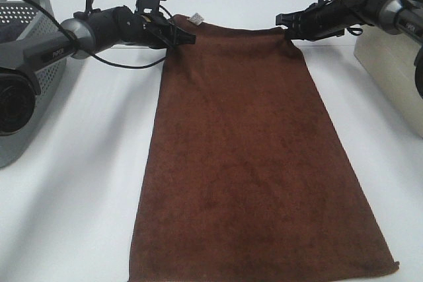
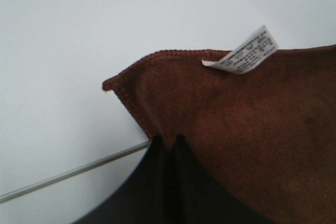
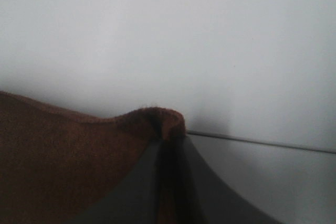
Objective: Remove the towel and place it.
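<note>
towel [image 1: 254, 156] axis: ran from tabletop [image 1: 79, 196] far edge toward near edge.
left gripper [image 1: 177, 34]: pinched shut on far-left corner.
right gripper [image 1: 287, 23]: narrow, pinching far-right corner.

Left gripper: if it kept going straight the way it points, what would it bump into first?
The left gripper points right along the towel's far edge, whose corner it pinches. Straight on, after the towel it would probably reach the table top, though depth is hard to judge.

White table [image 1: 79, 183] bearing brown towel [image 1: 251, 163]
</note>
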Tool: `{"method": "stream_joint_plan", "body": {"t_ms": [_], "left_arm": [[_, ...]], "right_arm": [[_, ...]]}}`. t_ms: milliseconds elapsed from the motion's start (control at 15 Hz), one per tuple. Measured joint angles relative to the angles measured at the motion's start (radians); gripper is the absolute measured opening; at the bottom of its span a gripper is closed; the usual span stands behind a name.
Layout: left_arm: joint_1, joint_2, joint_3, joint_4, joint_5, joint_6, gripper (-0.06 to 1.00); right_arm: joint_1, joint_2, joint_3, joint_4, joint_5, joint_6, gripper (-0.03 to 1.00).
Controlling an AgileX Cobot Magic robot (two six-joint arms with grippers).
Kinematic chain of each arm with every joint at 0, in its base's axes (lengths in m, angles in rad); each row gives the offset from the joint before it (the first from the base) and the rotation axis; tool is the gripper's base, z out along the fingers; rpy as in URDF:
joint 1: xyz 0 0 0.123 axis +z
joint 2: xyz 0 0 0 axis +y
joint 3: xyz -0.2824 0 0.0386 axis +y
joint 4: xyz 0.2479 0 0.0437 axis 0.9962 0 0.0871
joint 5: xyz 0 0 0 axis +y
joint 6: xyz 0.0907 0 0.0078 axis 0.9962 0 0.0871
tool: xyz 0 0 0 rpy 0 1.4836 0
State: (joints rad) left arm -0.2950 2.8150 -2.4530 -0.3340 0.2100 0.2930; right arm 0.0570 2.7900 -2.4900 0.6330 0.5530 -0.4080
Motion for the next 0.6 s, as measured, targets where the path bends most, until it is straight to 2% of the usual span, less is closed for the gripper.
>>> {"method": "stream_joint_plan", "body": {"t_ms": [267,467,533,600], "left_arm": [[0.0,0.013,0.0,0.01,-0.027,0.0,0.0],[0.0,0.032,0.0,0.012,-0.03,0.001,0.0],[0.0,0.033,0.0,0.014,-0.042,0.001,0.04],[0.0,0.033,0.0,0.016,-0.056,0.001,0.13]], "right_arm": [[0.0,0.014,0.0,0.002,-0.011,-0.001,0.2],[0.0,0.015,0.0,-0.009,-0.029,-0.005,0.37],[0.0,0.015,0.0,-0.014,-0.032,-0.005,0.42],[0.0,0.015,0.0,-0.017,-0.034,-0.005,0.47]]}}
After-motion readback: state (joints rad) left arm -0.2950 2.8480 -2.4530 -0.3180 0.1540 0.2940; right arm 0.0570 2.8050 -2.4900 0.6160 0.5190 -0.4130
